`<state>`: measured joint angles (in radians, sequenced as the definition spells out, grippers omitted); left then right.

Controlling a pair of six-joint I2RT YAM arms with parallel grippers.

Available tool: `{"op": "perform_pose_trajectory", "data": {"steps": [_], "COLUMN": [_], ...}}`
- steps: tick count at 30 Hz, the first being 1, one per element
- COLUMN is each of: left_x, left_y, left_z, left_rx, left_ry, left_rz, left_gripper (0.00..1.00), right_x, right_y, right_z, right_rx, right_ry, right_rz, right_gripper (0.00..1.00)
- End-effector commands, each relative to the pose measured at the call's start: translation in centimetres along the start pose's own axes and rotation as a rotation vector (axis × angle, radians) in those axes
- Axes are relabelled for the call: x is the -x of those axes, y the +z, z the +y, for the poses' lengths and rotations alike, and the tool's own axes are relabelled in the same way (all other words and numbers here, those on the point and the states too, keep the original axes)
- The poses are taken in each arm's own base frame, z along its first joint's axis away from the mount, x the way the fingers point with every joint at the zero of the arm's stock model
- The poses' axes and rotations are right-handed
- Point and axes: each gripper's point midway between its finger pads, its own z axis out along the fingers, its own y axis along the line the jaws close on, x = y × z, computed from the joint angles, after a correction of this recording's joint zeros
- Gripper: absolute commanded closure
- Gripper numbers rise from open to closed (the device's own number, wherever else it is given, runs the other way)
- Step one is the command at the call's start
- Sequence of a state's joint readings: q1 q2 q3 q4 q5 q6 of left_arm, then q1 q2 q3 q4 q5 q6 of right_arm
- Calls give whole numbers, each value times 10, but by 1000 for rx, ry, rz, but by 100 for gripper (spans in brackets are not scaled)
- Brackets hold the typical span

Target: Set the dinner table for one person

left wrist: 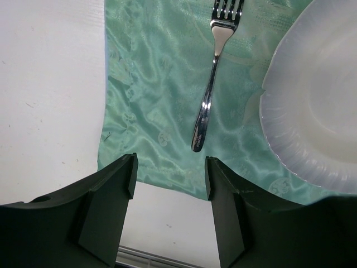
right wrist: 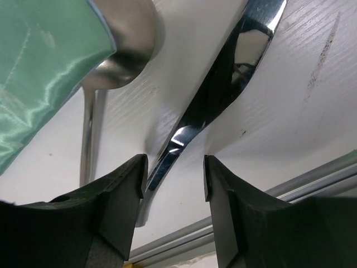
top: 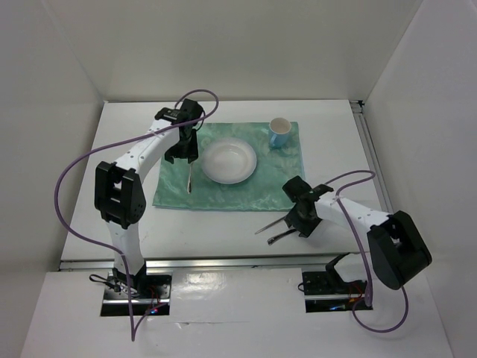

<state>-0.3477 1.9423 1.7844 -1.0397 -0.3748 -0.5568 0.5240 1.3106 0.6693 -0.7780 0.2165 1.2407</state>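
Note:
The white dinner table (top: 335, 149) carries a pale green placemat (top: 171, 186) with a white plate (top: 229, 160) and a blue-and-white cup (top: 279, 132). A fork (top: 190, 177) lies on the mat left of the plate, and shows in the left wrist view (left wrist: 215, 72). My left gripper (top: 184, 154) hovers over the mat's left part, open and empty (left wrist: 170, 176). My right gripper (top: 299, 226) is low over the table, open (right wrist: 174, 178). A knife (right wrist: 234, 72) runs between its fingers, close to the left one. A spoon (right wrist: 125, 50) lies beside it.
The knife and spoon lie on bare table in front of the mat (top: 272, 227), near the metal front rail (right wrist: 279, 195). White walls enclose the table on three sides. A purple cable loops off each arm.

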Motion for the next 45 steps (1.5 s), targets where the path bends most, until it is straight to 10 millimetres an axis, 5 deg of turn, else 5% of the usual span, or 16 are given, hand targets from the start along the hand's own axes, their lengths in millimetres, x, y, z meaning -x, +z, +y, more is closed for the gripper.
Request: {"op": "perform_pose_trajectory", "data": {"steps": [1, 8, 14, 19, 27, 30, 37, 45], "left_x": [3, 1, 3, 2, 4, 10, 11, 15], "left_y": [-15, -13, -16, -16, -18, -23, -31, -37], "left_z": [6, 8, 11, 13, 15, 14, 18, 23], "left_rx": [3, 15, 21, 33, 40, 32, 36, 48], "left_ry": [-20, -17, -21, -17, -18, -25, -29, -33], "left_rz": [-37, -33, -46, -43, -48, -65, -76, -92], "left_gripper": [32, 32, 32, 32, 32, 32, 32, 32], "right_x": [0, -10, -3, 11, 50, 64, 102, 122], "right_y": [3, 21, 20, 8, -38, -56, -95, -80], "right_z": [3, -3, -15, -21, -19, 0, 91, 161], "right_rx": [-19, -119, -181, -146, -73, 18, 252, 344], "right_ry": [3, 6, 47, 98, 64, -38, -486, -667], "right_rz": [-4, 33, 10, -37, -201, -247, -336, -289], "right_gripper": [44, 44, 65, 85, 88, 90, 93, 93]}}
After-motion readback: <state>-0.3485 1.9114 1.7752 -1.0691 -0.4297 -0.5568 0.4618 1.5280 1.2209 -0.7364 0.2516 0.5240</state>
